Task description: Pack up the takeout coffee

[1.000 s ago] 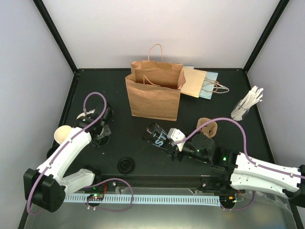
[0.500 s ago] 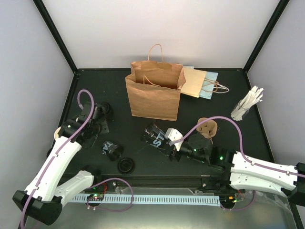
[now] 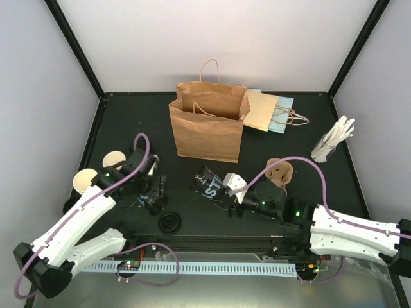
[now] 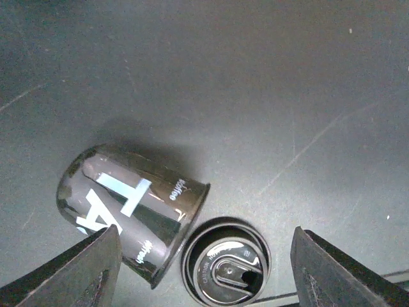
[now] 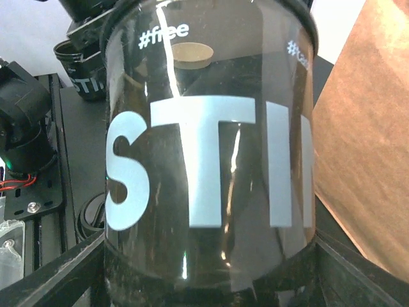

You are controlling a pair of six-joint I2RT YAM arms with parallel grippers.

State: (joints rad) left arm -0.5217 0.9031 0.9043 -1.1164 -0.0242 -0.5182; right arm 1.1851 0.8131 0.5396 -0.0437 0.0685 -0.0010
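One takeout coffee cup [image 5: 211,141], glossy black with pale "ST" lettering, fills the right wrist view. My right gripper [image 5: 208,256] is shut on its base end, a finger on each side. From above this cup [image 3: 209,183] lies tilted, just left of the right gripper [image 3: 232,196]. A second, alike cup [image 4: 121,204] lies on its side on the dark table, its rim beside a black lid [image 4: 227,268]. My left gripper [image 4: 204,256] hangs open above them, lid between the fingers, left finger by the cup. From above, that gripper [image 3: 153,191] covers most of this cup [image 3: 149,203].
An open brown paper bag [image 3: 209,125] stands at the back, with flat bags [image 3: 270,110] behind it. The brown pulp carrier [image 3: 279,172] sits by the right arm. White sticks [image 3: 334,141] lie far right. Two cream round tops [image 3: 83,181] [image 3: 114,158] are at left. The black lid [image 3: 170,222] is near the front.
A black cup came to lie on its side near the lid. My left gripper swung right over it and opened wider. The right gripper and its cup barely moved.
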